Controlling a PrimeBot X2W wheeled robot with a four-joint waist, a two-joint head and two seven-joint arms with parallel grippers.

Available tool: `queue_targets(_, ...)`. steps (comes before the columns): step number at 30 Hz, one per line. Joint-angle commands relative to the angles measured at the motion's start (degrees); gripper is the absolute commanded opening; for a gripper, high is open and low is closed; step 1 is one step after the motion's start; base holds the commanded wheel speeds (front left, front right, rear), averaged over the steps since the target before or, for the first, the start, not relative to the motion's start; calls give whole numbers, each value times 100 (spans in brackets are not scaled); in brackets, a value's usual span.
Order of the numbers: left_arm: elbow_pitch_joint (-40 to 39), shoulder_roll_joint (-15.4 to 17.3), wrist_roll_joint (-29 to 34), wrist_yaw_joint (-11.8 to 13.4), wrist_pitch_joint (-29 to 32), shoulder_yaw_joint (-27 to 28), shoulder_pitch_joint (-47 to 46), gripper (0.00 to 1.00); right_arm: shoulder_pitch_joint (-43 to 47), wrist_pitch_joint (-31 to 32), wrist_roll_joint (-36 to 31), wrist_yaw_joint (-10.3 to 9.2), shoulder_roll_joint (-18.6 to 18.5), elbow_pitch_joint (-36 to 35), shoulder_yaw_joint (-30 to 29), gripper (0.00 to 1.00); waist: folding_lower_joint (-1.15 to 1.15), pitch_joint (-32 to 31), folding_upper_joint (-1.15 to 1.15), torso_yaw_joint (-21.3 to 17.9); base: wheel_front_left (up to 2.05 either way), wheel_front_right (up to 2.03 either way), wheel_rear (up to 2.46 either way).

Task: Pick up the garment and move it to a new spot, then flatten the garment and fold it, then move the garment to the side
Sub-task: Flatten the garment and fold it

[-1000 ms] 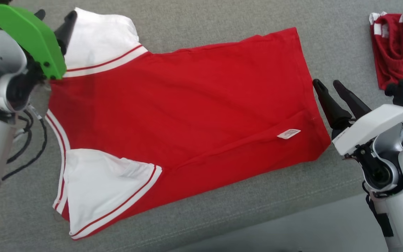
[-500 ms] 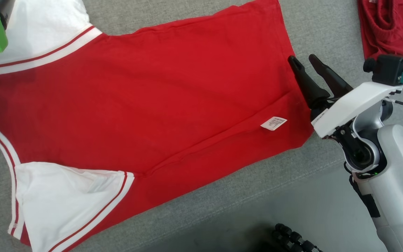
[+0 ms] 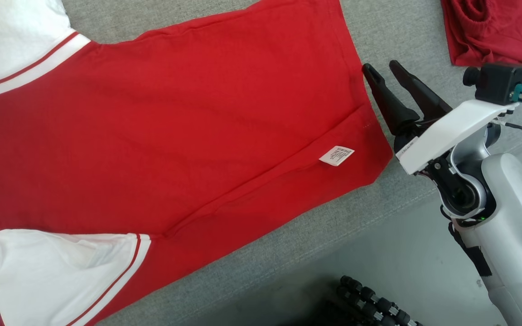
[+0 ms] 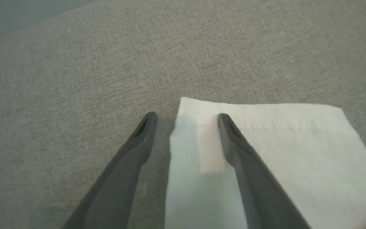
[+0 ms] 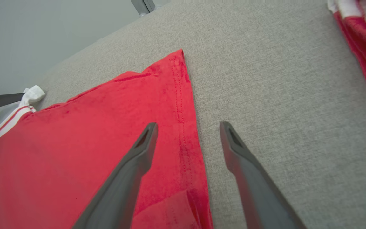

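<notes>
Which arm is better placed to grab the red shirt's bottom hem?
Right. The right claw, open, straddles the hem; the left claw is at the white sleeve.

**Red garment flat, right gripper at its hem**

The red garment (image 3: 188, 122) lies spread on the grey surface (image 3: 288, 253), with its white sleeves (image 3: 57, 267) at the left and a white label (image 3: 336, 155) near the hem. The right gripper (image 3: 381, 66) — fingers parted — sits just beside that hem. A darker red cloth (image 3: 492, 31) lies apart at the upper right.
</notes>
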Motion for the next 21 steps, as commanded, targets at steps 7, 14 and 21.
queue_targets(7, 10, 55, 59, -28, 104, -141, 34, 38, -196, -70, 50, 1, -84, 74, 52, 100, -1, 0, 0, 25, 0, 0, 0)
queue_targets(14, -176, -153, 15, -175, -162, -176, -15, 0, -839, 127, -284, 1, -260, 489, 139, 100, -1, -50, 0, 280, 0, 0, 0)
queue_targets(21, -439, -486, 30, -231, -526, -236, -142, 0, -1748, 505, -507, 0, -338, 1379, 383, 100, -1, -61, 0, 669, 0, 0, 0)
